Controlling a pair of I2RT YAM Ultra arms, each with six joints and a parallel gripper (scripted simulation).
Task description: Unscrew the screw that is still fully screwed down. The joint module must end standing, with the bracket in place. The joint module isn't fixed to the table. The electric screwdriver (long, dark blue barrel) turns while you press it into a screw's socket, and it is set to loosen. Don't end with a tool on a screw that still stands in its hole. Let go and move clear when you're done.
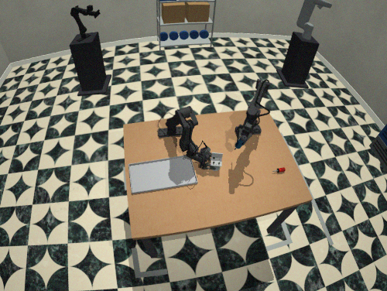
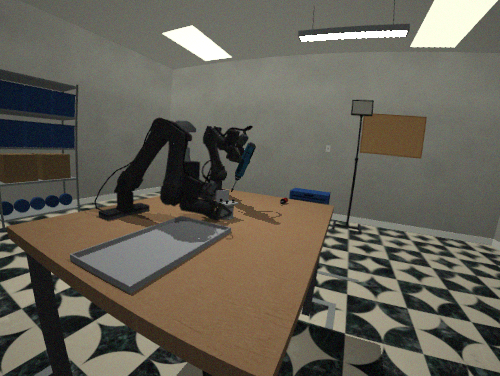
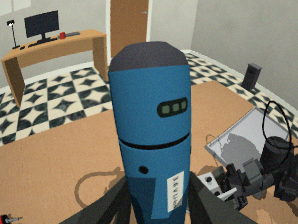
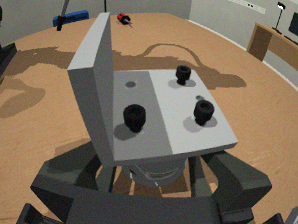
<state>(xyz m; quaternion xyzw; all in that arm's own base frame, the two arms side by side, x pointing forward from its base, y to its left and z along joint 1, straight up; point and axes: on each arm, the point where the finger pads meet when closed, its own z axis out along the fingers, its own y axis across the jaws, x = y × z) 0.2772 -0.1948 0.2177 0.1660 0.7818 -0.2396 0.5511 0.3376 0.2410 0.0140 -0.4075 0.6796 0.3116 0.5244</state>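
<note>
The joint module [image 4: 156, 174] stands upright on the table with the grey angle bracket [image 4: 165, 120] [image 1: 218, 156] [image 2: 229, 201] on top. Three black screws [image 4: 135, 116] [image 4: 204, 111] [image 4: 183, 74] stand in the bracket, and one hole [image 4: 130, 84] is empty. My right gripper [image 4: 155, 133] [image 1: 206, 160] [image 2: 218, 204] is closed around the module's body below the bracket. My left gripper [image 3: 158, 179] [image 1: 241, 135] is shut on the blue electric screwdriver [image 3: 150, 135] [image 1: 238, 142] [image 2: 244, 159]. It holds the screwdriver tilted, tip down, in the air above and to the side of the bracket.
A grey tray [image 1: 155, 178] [image 2: 100, 265] [image 3: 250, 127] lies beside the module. A small red-handled tool [image 1: 279, 169] [image 2: 284, 200] [image 4: 122, 18] lies on the table farther off. A blue box [image 2: 310, 195] [image 4: 70, 17] sits beyond the table's far edge.
</note>
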